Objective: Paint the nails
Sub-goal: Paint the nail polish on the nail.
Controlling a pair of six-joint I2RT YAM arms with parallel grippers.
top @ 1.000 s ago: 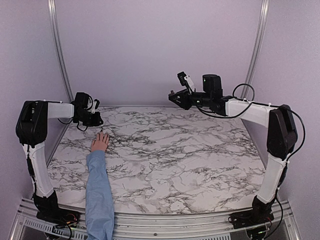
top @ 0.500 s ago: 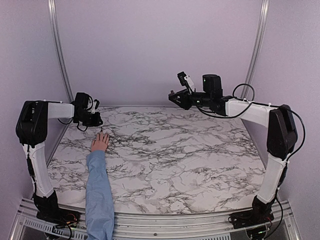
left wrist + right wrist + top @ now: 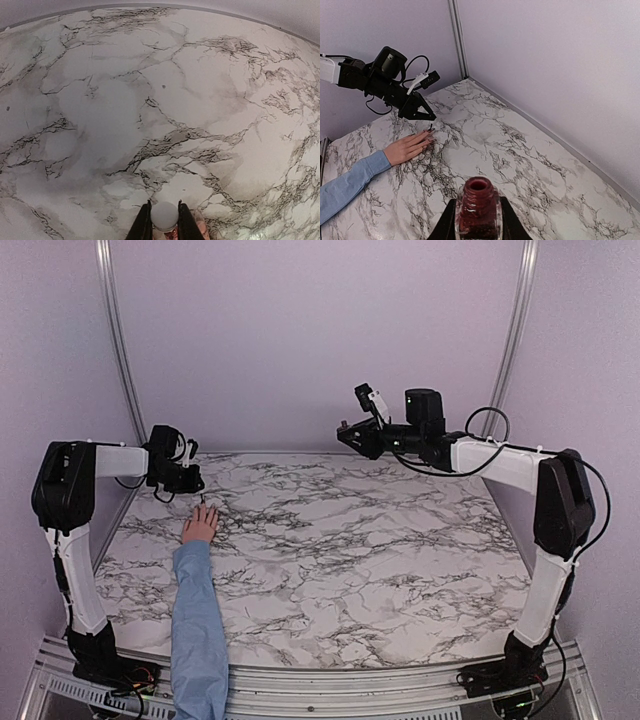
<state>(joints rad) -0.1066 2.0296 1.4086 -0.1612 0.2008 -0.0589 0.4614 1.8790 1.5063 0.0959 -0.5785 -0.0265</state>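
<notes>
Both jaws closed tight on something. Left gripper is pinched on a round white cap, one finger on each side. From the right wrist view a thin dark brush hangs straight down from it. Right gripper is clamped on the polish bottle: upright, neck open, dark red polish inside, held up off the marble table near the far edge, about mid-width. A person's hand lies flat, palm down, on the left part of the table, fingers pointing at the back wall, light blue sleeve running back to the near edge. The nails are at the far ends of those fingers, directly under the left gripper. They're too small to pick out individually in any view, so I can't tell which carry polish. Brush tip sits right at the fingertips; can't tell if it's touching a nail or just above. Left wrist view shows only a sliver of pink fingers just right of the cap, the rest is bare marble. The two arms are well apart, left low over the hand, right raised.
</notes>
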